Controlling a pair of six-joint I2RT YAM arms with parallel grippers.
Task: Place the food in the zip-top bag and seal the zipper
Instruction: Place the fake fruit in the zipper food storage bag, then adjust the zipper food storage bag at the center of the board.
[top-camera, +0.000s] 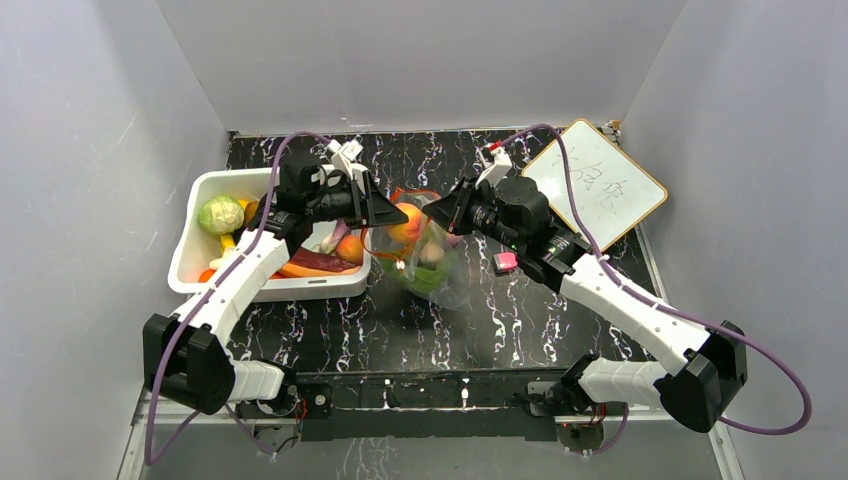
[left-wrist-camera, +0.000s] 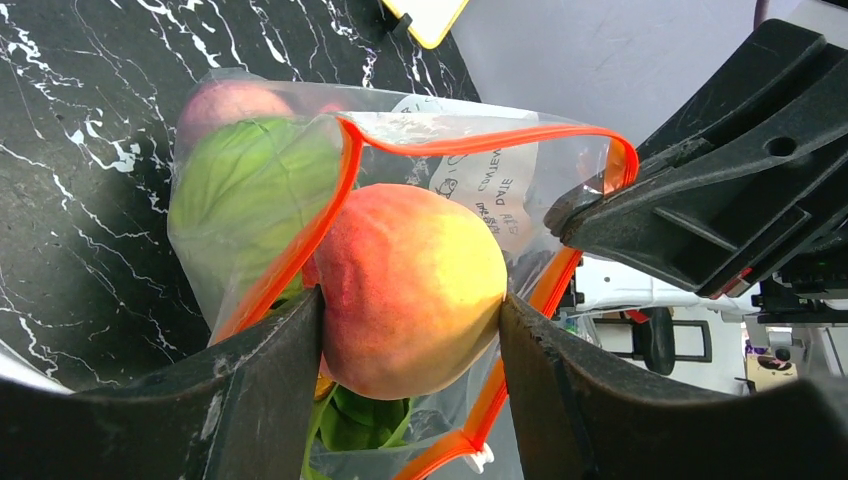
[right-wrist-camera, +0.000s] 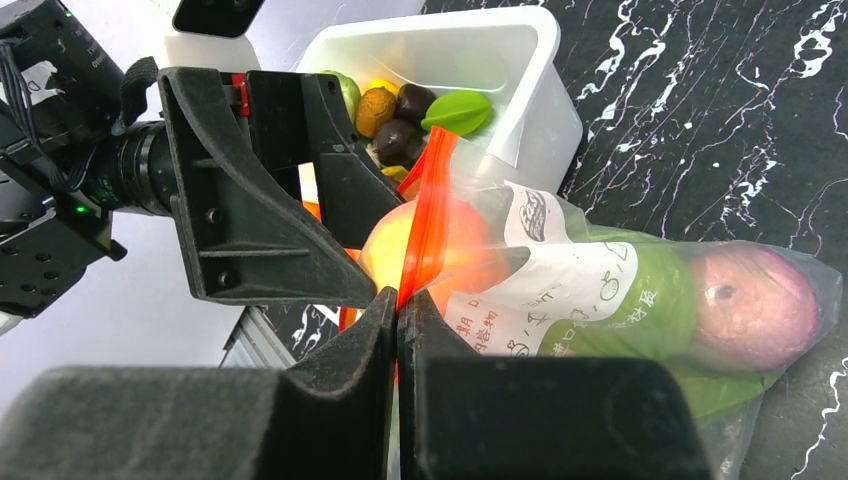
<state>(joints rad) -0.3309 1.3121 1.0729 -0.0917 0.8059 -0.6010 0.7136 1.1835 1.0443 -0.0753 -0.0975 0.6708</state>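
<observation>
1. Table (top-camera: 480, 320): black with white veins. You have both arm bases at its near edge.
2. Bag (top-camera: 436, 272): clear and crinkled, at the middle of the table between your two grippers. Its closed end is nearest you and rests on the table; its mouth is lifted on the far side. Inside are a green leafy piece (left-wrist-camera: 250, 185) and, at the closed end, a round pink piece (right-wrist-camera: 750, 300).
3. Pink block (top-camera: 507, 262): just right of the bag, beside your right arm.
4. Zipper (right-wrist-camera: 425, 200): orange strip round the bag's mouth, unsealed, standing in a wide loop.
5. Peach (left-wrist-camera: 410, 280): in the open mouth, inside the zipper's loop, partway into the bag.
6. Left gripper (left-wrist-camera: 410, 305): reaches in from the left. Its jaws are partly spread and clamped on the peach, one finger on each side.
7. Right gripper (right-wrist-camera: 398, 305): reaches in from the right. Its jaws are pressed together, pinching the zipper at the mouth's right edge.
8. Bin (top-camera: 195, 262): white, just left of the bag. You can make out a cabbage (top-camera: 221, 214) at its far left and an eggplant (top-camera: 322, 262) at its near right. Your left arm partly hides the other food.
9. Whiteboard (top-camera: 600, 185): far right corner, set askew, with faint writing you cannot read.
</observation>
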